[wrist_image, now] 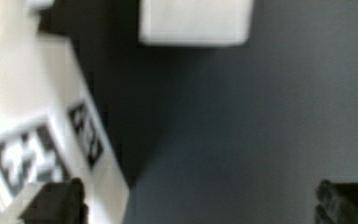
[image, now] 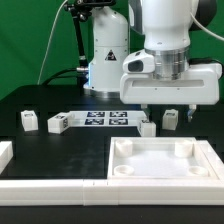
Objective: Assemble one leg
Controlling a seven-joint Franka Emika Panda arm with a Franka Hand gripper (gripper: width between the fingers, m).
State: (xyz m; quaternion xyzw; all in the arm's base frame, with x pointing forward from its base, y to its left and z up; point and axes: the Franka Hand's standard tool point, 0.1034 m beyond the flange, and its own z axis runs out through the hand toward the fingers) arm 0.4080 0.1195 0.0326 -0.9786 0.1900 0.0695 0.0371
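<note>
Several small white legs lie on the black table in the exterior view: two at the left (image: 28, 120) (image: 57, 123), one by the marker board's end (image: 147, 127) and one near the hand (image: 171, 119). My gripper (image: 169, 107) hovers above the table in front of that last leg, open and empty. In the wrist view my gripper (wrist_image: 197, 205) has dark fingers (wrist_image: 43, 205) spread wide with only bare table between them. A blurred white leg (wrist_image: 197, 22) lies well away from the fingertips. The large white tray-shaped piece (image: 120, 172) sits at the front right.
The marker board (image: 105, 119) lies to the left of the gripper in the exterior view and shows along one side of the wrist view (wrist_image: 51, 150). A white rail (image: 50, 186) runs along the front, with another white block (image: 4, 154) at the exterior view's left edge.
</note>
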